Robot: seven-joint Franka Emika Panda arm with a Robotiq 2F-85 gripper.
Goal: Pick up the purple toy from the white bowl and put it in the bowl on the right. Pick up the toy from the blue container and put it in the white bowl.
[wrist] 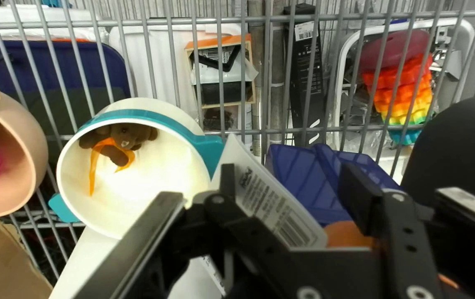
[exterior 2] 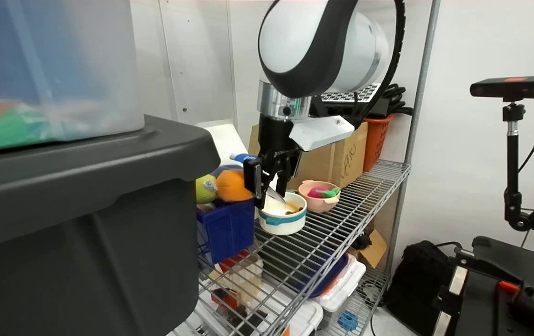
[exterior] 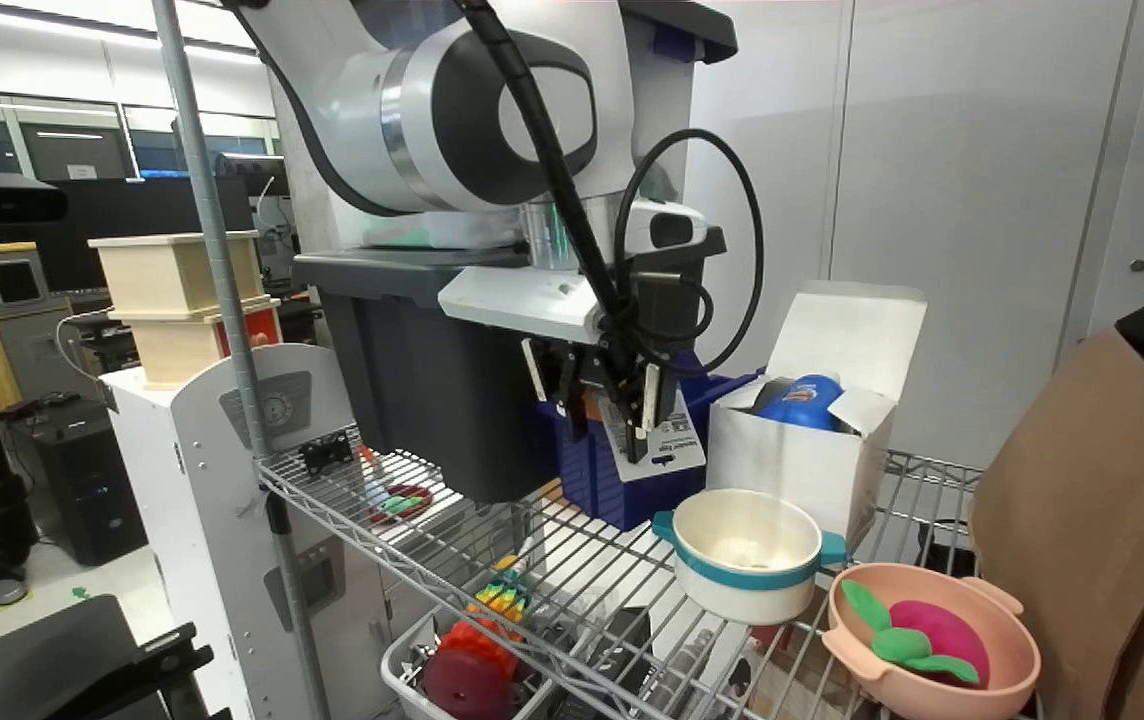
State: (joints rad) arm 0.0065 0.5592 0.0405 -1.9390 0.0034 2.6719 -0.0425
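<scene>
Pincer [wrist: 289, 185]: fingers parted at the blue container [exterior 2: 229, 233], a white tag [wrist: 275, 199] standing between them; whether they grasp anything, I cannot tell.
Orange toy [exterior 2: 233, 185]: at the top of the blue container, its right side hidden behind the pincer in an exterior view; in the wrist view just an orange patch shows low between the fingers.
Yellow-green ball [exterior 2: 206, 189]: just beside the orange toy, its left part covered by the dark grey tote [exterior 2: 85, 261].
Tag's print: partly legible at most; what it is fixed to cannot be made out.
Container's wall: partly behind the tag in an exterior view, its left end behind the tote in an exterior view.
White bowl [exterior: 762, 595]: upright on the wire shelf [exterior: 412, 560], in front of the white box [exterior: 782, 465]; the pincer blocks its lower right edge in the wrist view.
Brown bear [wrist: 131, 135]: inside the white bowl with an orange strip.
Purple toy [exterior: 952, 630]: in the peach-pink bowl [exterior: 917, 703], green parts beside and over it; both cut off by the wrist view's left edge.
</scene>
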